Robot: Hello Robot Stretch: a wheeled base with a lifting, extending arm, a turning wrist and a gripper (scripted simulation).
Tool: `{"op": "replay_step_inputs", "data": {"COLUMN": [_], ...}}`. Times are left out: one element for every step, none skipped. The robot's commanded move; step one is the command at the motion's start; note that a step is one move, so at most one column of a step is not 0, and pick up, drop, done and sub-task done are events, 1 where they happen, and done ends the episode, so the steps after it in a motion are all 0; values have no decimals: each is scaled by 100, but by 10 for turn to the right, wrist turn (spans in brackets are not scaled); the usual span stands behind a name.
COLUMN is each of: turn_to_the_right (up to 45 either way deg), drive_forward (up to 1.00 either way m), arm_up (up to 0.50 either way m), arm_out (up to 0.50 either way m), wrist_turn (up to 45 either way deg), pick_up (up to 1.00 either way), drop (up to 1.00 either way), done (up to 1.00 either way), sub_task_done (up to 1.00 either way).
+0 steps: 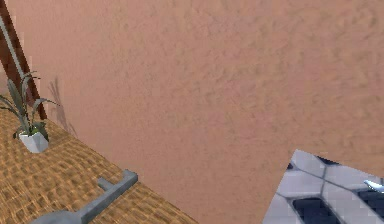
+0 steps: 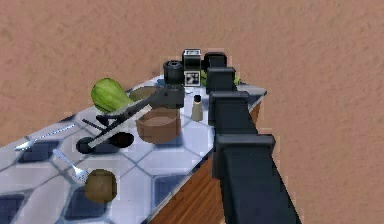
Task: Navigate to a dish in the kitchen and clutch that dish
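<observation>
A tiled counter [image 2: 170, 170] runs across the arm side view. On it stands a brown bowl-shaped dish [image 2: 157, 127], and left of that lies a dark flat round thing [image 2: 122, 141]. My arm [image 2: 240, 150] rises from the bottom edge, with two white marker squares [image 2: 190, 58] at its far end. The gripper [image 2: 90, 136] reaches left from there, its thin fingers [image 2: 110, 128] lying across the dark flat thing and close to the bowl. With things on the counter behind it, I cannot tell whether it holds anything.
On the counter are also a green round thing [image 2: 110, 95], a small shaker [image 2: 197, 108], a brown lump [image 2: 100, 186] and a light utensil [image 2: 70, 165]. In the forward view a potted plant [image 1: 28, 120] stands against the pink wall, a grey object [image 1: 100, 200] lies on the woven floor, and a counter corner [image 1: 330, 195] shows.
</observation>
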Motion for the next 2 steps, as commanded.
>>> {"op": "replay_step_inputs", "data": {"turn_to_the_right": [0, 0], "drive_forward": [0, 0], "arm_up": [0, 0], "arm_out": [0, 0], "wrist_turn": [450, 60], "pick_up": [0, 0], "drop": [0, 0], "done": [0, 0], "sub_task_done": [0, 0]}}
